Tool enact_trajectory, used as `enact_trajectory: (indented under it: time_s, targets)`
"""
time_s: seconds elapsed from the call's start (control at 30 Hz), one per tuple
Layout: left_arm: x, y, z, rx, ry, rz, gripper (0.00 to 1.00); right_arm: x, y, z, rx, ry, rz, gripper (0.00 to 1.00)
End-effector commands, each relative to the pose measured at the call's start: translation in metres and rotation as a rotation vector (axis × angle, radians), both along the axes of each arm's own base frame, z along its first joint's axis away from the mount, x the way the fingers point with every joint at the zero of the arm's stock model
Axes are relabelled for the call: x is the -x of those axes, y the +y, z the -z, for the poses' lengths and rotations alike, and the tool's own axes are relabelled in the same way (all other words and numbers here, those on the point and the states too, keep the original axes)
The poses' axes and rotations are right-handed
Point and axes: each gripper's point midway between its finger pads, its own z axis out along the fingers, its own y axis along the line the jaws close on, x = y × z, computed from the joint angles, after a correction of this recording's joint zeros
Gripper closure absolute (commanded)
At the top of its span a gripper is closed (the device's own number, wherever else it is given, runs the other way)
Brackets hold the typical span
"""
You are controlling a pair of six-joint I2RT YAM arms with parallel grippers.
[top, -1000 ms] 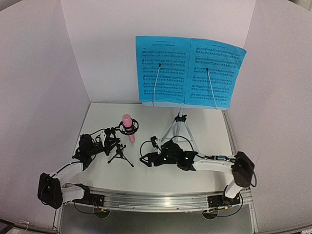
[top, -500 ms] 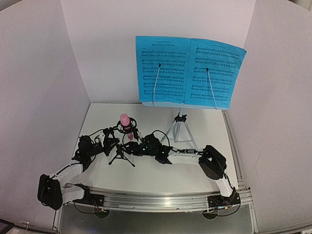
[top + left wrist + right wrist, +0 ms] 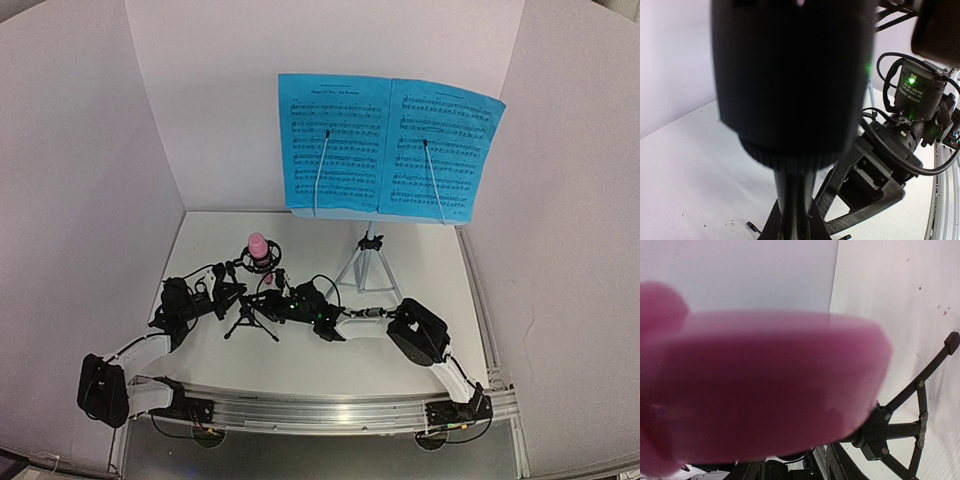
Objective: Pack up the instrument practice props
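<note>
Pink stick microphone (image 3: 258, 248) is parked upright in the ring mount of the small black tripod mic stand (image 3: 250, 318), on the left half of the desk (image 3: 310, 235). Both arms are crowded round it.

The left tool (image 3: 228, 292) is closed right down. Its own camera is filled by the stand's black barrel and stem, so I'd say it's pinching the stem to act as an anchor. That makes sense, because a light tripod like that would tip or come along if you just yanked the mic out of the ring.

The right tool (image 3: 268, 300) comes in from the other side, low against the mic's body under the ring. Its camera shows mostly blurry pink, so the mic is right up against it. Honestly can't tell whether it has a proper grip yet, though its fingers are visible, spread apart.

My read is one arm braces and the other pulls.

The blue sheet-music pages (image 3: 390, 150) sit open on the music stand (image 3: 368, 268) at the back, well apart from all this. They look untouched, so most of the packing is ahead.
</note>
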Motion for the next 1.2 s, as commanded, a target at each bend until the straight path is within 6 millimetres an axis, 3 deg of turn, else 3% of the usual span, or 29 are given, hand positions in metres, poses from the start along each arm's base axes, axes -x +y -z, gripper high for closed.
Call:
enact_trajectory:
  time_s: [0.0,0.3,0.83,0.93,1.03,1.17]
  targets:
    - [0.009,-0.011,-0.018,0.032,-0.08,0.092,1.0,-0.021,-0.002,-0.008,-0.075,0.036,0.066,0.61]
    - [0.009,-0.011,-0.018,0.029,-0.084,0.1,1.0,-0.031,0.0,-0.016,-0.111,0.027,0.067,0.68]
    - [0.004,-0.011,-0.013,0.007,-0.094,0.088,1.0,-0.019,0.005,-0.011,-0.116,0.075,-0.012,0.73]
    - [0.004,-0.011,-0.013,0.004,-0.097,0.088,1.0,-0.018,0.005,-0.012,-0.117,0.074,-0.018,0.81]
    - [0.003,-0.011,-0.014,0.007,-0.094,0.089,1.0,-0.018,0.007,-0.013,-0.121,0.071,-0.027,0.98]
    - [0.0,-0.011,-0.014,0.015,-0.07,0.076,1.0,-0.012,0.009,-0.014,-0.124,0.06,-0.085,1.0]
